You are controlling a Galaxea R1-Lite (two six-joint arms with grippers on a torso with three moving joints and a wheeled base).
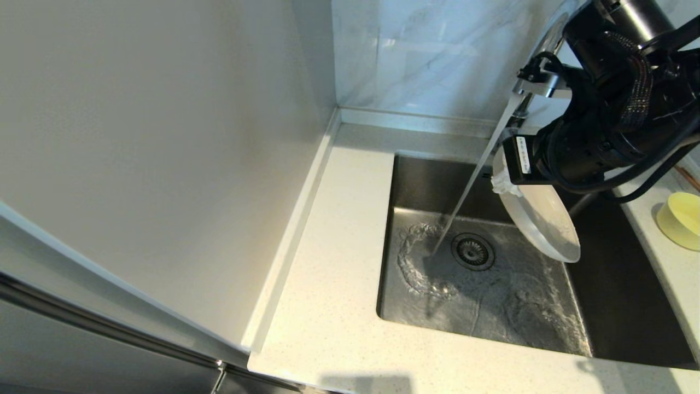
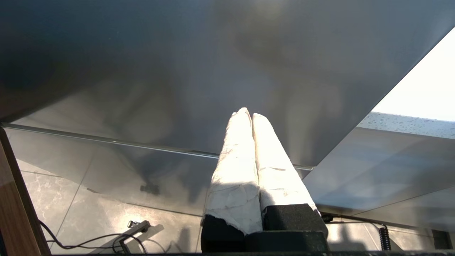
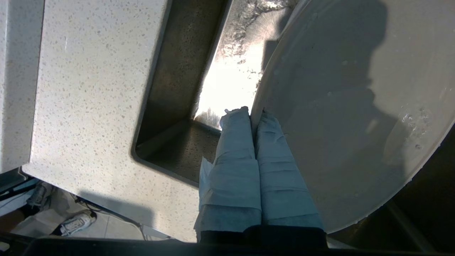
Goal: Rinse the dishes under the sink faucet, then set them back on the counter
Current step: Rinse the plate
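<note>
My right gripper (image 1: 506,183) (image 3: 253,113) is shut on the rim of the cream plate (image 1: 541,224) (image 3: 348,106). It holds the plate tilted over the sink (image 1: 415,180). The chrome faucet (image 1: 548,34) is mostly hidden behind my right arm. Its water stream (image 1: 470,180) slants down just left of the plate and lands beside the drain (image 1: 473,251). The pale-yellow bowl (image 1: 681,219) sits on the counter (image 1: 339,246) to the right of the sink, with the brown chopsticks (image 1: 689,178) behind it. My left gripper (image 2: 249,114) is parked low before a grey cabinet front, shut and empty.
A plain wall panel (image 1: 164,137) borders the counter on the left, and marble tiles (image 1: 426,54) rise behind it. Water ripples over the sink floor (image 1: 492,306). Cables (image 2: 89,241) lie on the tiled floor below.
</note>
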